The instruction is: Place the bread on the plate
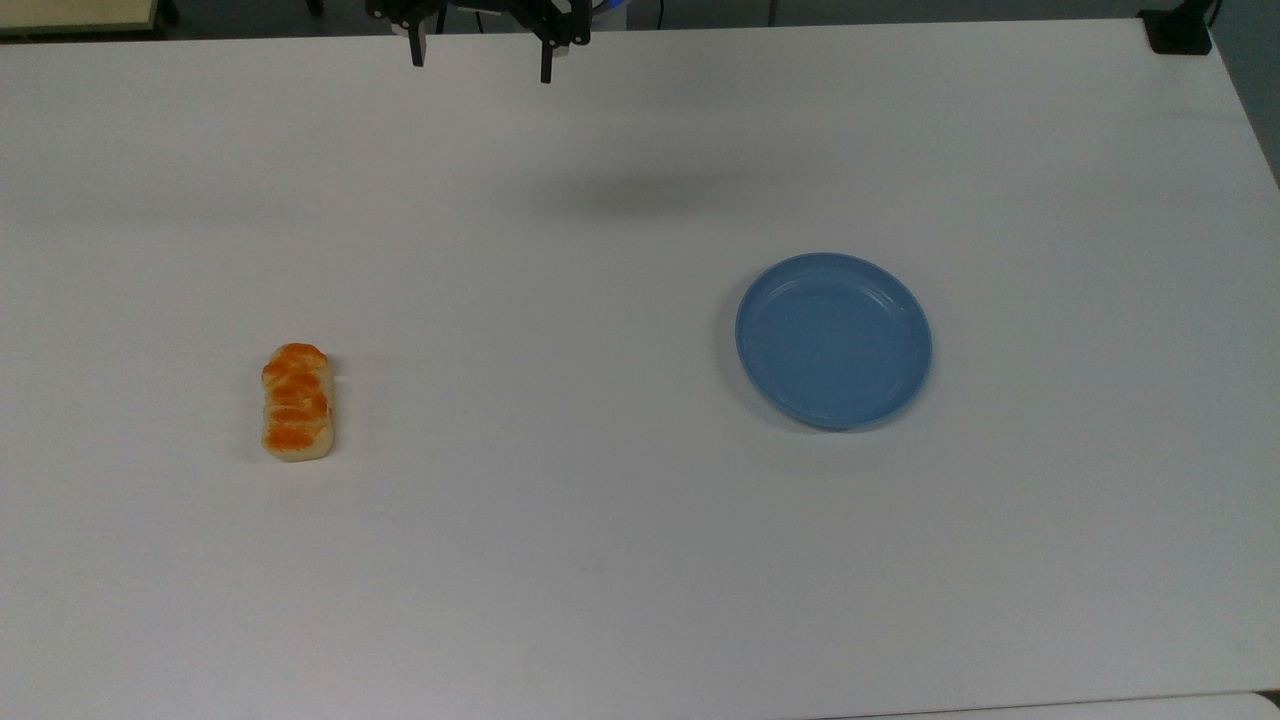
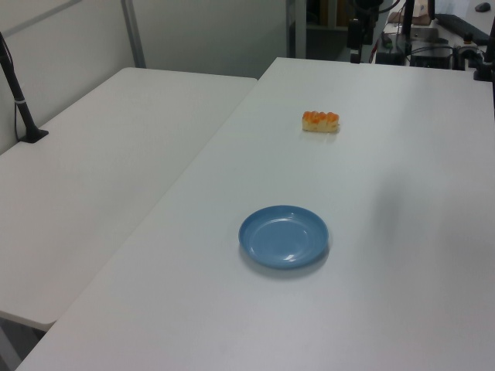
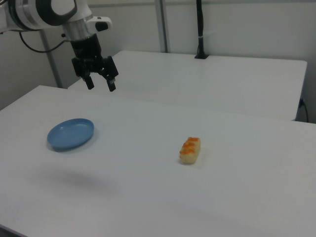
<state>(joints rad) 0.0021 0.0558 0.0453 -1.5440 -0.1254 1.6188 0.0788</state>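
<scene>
The small oblong bread, cream-sided with a glossy orange-brown segmented top, lies flat on the white tabletop toward the top view's left. The round shallow blue plastic plate sits well apart from it, toward the top view's right, with nothing on it. The black two-finger end effector hangs high above the tabletop, fingers spread wide and holding nothing; the top view's upper edge cuts off all but its fingertips.

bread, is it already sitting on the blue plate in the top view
No, the bread lies on the bare table toward the top view's left, well apart from the plate, which holds nothing.
</scene>
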